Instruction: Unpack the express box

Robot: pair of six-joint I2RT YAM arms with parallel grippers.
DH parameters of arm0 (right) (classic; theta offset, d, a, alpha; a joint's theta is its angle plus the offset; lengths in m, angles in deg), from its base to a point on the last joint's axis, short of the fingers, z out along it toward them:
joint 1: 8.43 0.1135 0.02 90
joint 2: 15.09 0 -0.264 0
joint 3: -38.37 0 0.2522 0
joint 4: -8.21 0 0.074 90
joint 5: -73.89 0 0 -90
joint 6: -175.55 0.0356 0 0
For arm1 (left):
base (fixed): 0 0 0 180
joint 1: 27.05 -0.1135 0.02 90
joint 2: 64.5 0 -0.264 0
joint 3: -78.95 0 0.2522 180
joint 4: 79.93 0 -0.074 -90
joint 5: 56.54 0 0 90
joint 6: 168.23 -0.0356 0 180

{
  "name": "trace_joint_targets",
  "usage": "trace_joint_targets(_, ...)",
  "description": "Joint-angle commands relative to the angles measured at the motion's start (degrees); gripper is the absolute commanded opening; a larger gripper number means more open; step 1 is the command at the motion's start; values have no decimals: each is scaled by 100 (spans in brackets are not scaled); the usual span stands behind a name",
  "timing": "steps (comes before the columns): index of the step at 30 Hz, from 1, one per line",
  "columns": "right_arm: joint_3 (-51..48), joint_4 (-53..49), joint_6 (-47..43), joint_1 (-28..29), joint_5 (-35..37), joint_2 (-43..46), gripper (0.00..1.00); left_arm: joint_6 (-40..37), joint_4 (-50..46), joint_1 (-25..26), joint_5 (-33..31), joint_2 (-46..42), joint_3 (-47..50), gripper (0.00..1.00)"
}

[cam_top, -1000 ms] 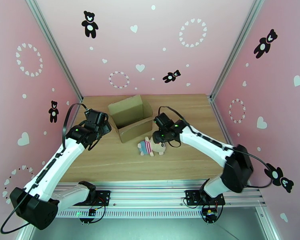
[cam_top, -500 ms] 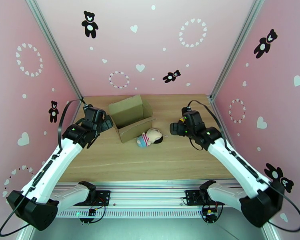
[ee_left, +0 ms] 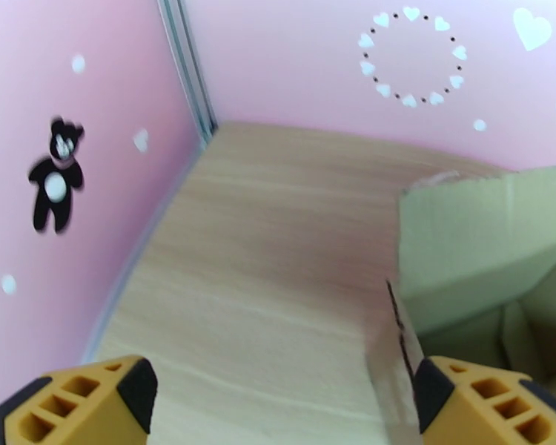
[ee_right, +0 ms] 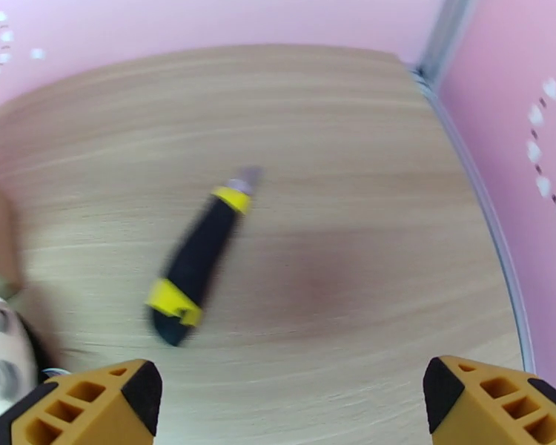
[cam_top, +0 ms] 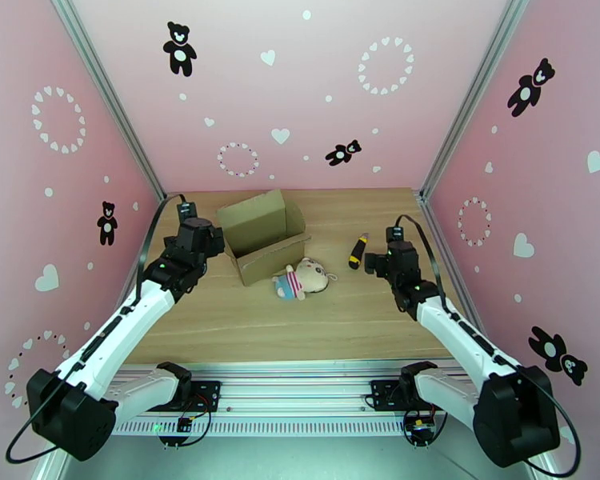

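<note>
Top external view: at the near edge of the table (cam_top: 300, 334) the 2 arm bases sit side by side, and both arms reach out over the wood. Toward the left edge, the left gripper (cam_top: 206, 242) hangs just beside the left end of the express box (cam_top: 260, 234). In the left wrist view its 2 yellow fingers (ee_left: 85, 398) stand wide apart with bare wood between them, holding nothing, and the box's cardboard wall rises close by the right finger. Toward the right edge, the right gripper (cam_top: 376, 262) is also spread wide and empty. The right wrist view shows a yellow-black utility knife (ee_right: 196, 268) lying flat on the table ahead of the fingers, apart from them. Around the middle of the table a plush toy (cam_top: 304, 279) in a striped shirt lies on its side, just beside the box's near right corner. Whether they touch I cannot tell. The box sits left of centre in the far half of the table, close to the far edge, upright, with its top flaps open and standing up.
</note>
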Motion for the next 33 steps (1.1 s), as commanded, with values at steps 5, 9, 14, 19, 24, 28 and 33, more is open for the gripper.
trace_joint_targets(5,-335,1919,-456,-342,194,-762,99,-614,2002,-483,44,369,834,98)
trace_joint_targets(9,-522,2610,-625,-341,270,-1141,99,-616,2984,-899,312,336,1579,98)
trace_joint_targets(14,-534,3102,-699,-349,266,-1507,99,-754,4109,-1317,558,588,2247,98)
trace_joint_targets(19,-555,3424,-850,-366,-204,-1816,99,-853,5318,-1456,999,942,2855,98)
trace_joint_targets(24,-838,4155,-846,-392,-299,-2100,99,-960,6744,-1462,1276,1376,3512,98)
trace_joint_targets(28,-784,4042,-846,-433,-461,-2112,99,-951,7296,-1504,1434,1670,3648,98)
trace_joint_targets(33,-884,4307,-912,-548,-934,-2265,99,-925,7347,-1719,2095,1969,3579,98)
